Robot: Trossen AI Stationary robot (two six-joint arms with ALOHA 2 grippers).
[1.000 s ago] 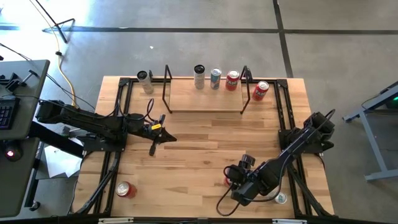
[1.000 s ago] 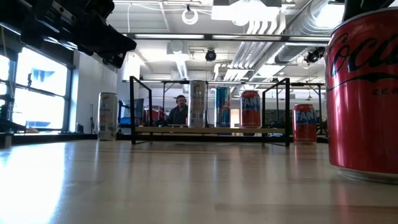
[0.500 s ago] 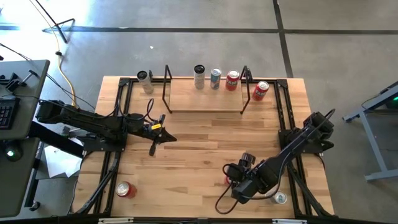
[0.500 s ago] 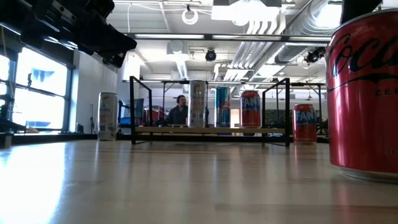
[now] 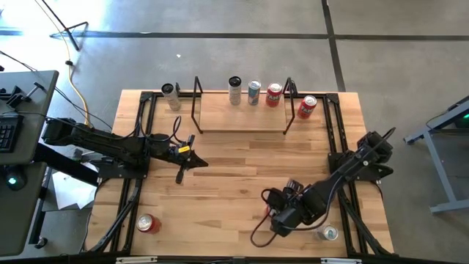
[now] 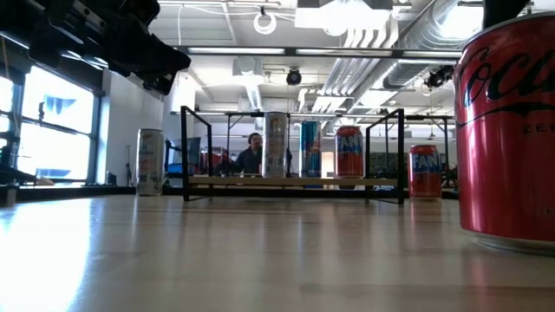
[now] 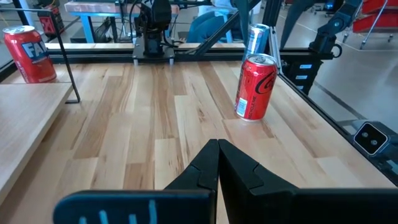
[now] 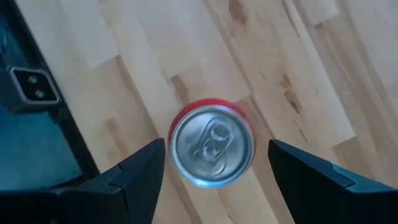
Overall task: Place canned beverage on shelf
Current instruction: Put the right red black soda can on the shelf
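Red cola can (image 8: 211, 145) stands upright, lid up, below the right tool's (image 8: 211, 163) spread fingers.

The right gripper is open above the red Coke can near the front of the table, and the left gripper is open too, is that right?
Not quite. The right gripper is open above the red Coke can, but the left wrist view shows the left gripper shut, fingers pressed together.

Red cola can (image 8: 212, 146) stood upright near the table's front edge, right of centre. Shelf (image 5: 242, 121) sat at the rear edge, three cans on it.
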